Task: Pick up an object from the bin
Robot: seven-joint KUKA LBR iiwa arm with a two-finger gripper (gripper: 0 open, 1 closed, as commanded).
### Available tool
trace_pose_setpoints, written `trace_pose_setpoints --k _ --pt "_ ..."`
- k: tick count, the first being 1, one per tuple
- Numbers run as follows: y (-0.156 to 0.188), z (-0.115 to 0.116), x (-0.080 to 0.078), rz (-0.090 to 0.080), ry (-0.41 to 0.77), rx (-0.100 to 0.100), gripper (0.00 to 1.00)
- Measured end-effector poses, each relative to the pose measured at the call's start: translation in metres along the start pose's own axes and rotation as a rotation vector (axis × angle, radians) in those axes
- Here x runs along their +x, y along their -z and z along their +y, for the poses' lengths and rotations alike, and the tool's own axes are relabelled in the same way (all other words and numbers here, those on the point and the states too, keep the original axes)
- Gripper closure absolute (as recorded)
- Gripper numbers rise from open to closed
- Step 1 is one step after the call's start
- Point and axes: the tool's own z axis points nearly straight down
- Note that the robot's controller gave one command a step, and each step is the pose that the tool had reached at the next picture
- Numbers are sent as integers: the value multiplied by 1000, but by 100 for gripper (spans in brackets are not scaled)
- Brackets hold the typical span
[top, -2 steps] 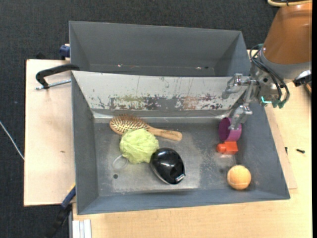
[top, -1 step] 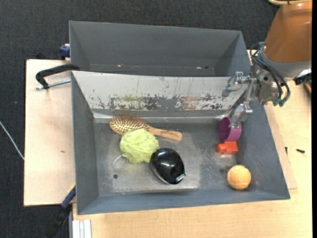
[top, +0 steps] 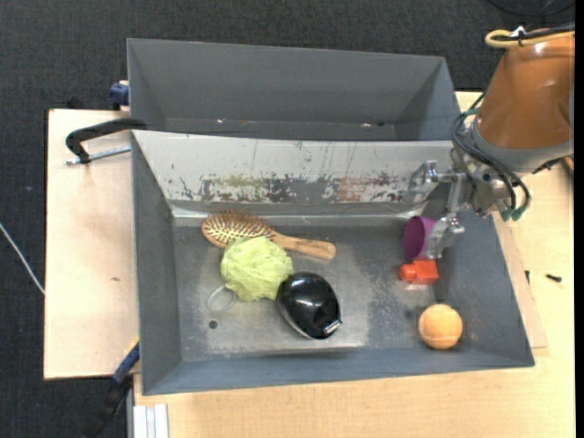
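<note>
My gripper (top: pixel 449 210) hangs over the right side of the bin, close to the back wall. Just left of it and touching or nearly touching it is a purple cup-shaped thing (top: pixel 415 235). A small red-orange block (top: pixel 420 271) sits directly below that; I cannot tell whether the two are one piece, or whether the gripper holds either. An orange ball (top: pixel 441 326) lies on the bin floor near the front right corner, apart from the gripper.
Left of centre lie a wooden hairbrush (top: pixel 251 231), a yellow-green mesh sponge (top: pixel 255 268) and a glossy black rounded thing (top: pixel 309 306), close together. The arm with its orange cover reaches in from the right.
</note>
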Motion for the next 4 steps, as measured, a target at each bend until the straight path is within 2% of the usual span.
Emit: trace_pose_setpoints --k 1,2,3,4 --pt "-23 -32 19 3 268 -2 0" --pt "-44 -36 15 3 450 -2 0" --pt "-94 -33 0 -3 912 -7 0" --pt "-113 -40 10 -4 863 4 100"
